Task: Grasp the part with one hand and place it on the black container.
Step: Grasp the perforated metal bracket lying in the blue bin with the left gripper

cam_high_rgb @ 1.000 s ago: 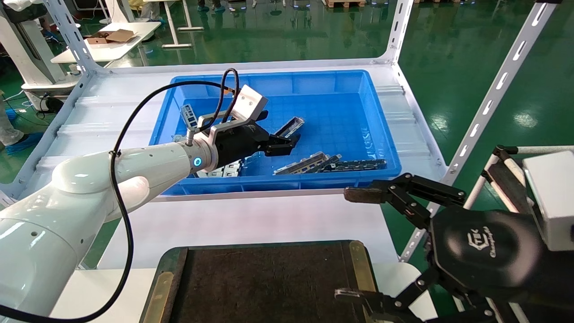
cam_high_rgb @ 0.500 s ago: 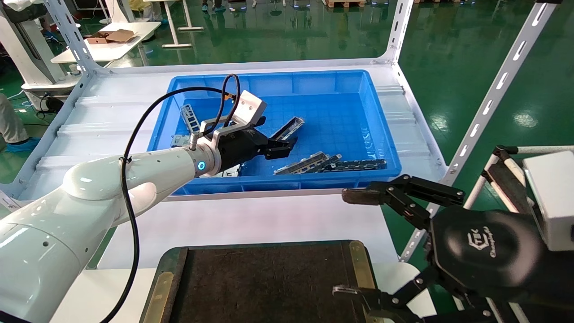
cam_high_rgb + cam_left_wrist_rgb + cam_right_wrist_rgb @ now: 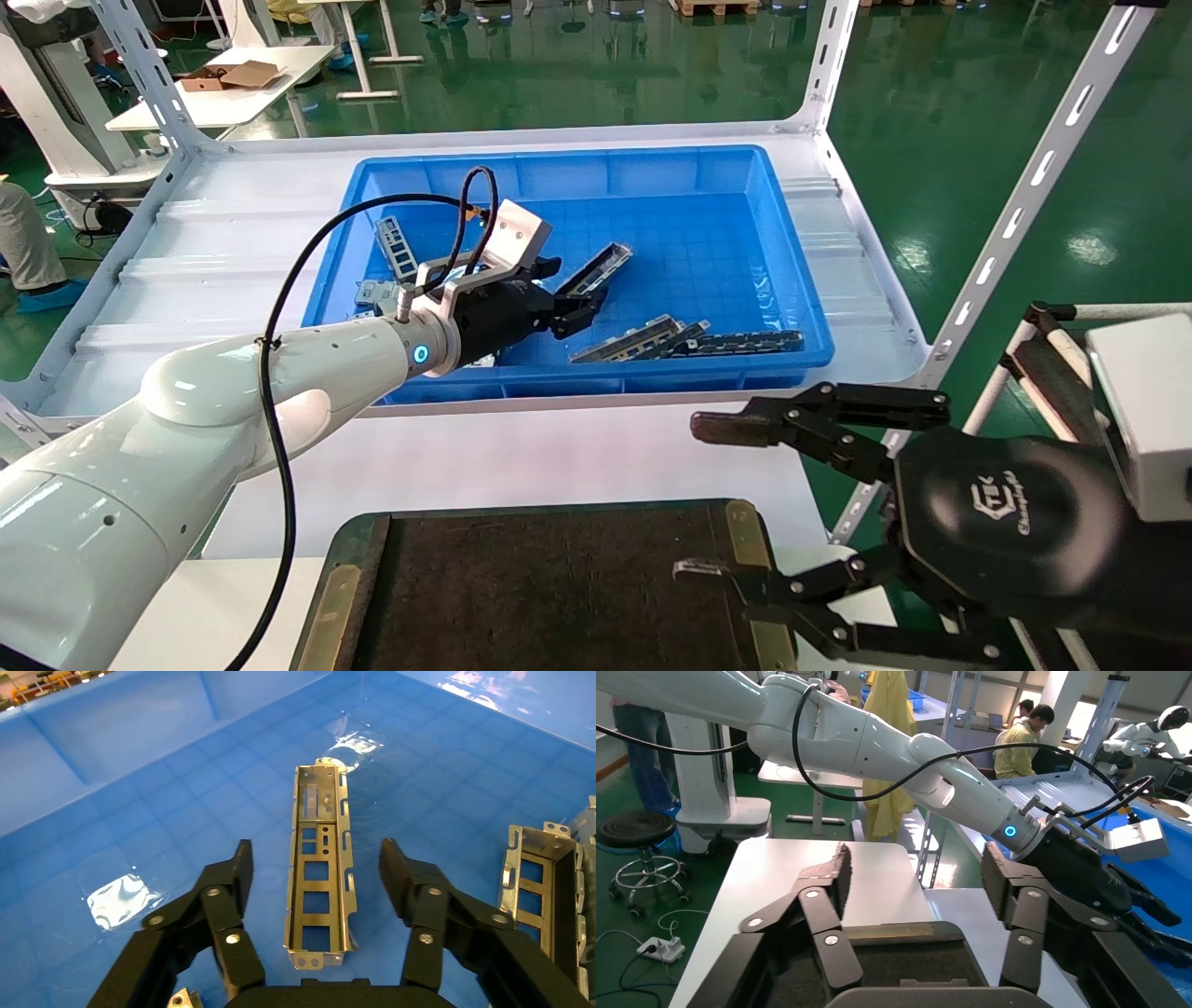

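Now lowered deeper into the blue bin at frame centre since a second ago: left end effector, released and spread either side of the part, which lies flat on the bin floor. Probably set to clench. Hovering released at lower right, beside the black container: right end effector.

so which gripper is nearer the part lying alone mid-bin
Left. The left gripper is open in the blue bin, straddling the part. The right gripper hovers open outside it, beside the black container.
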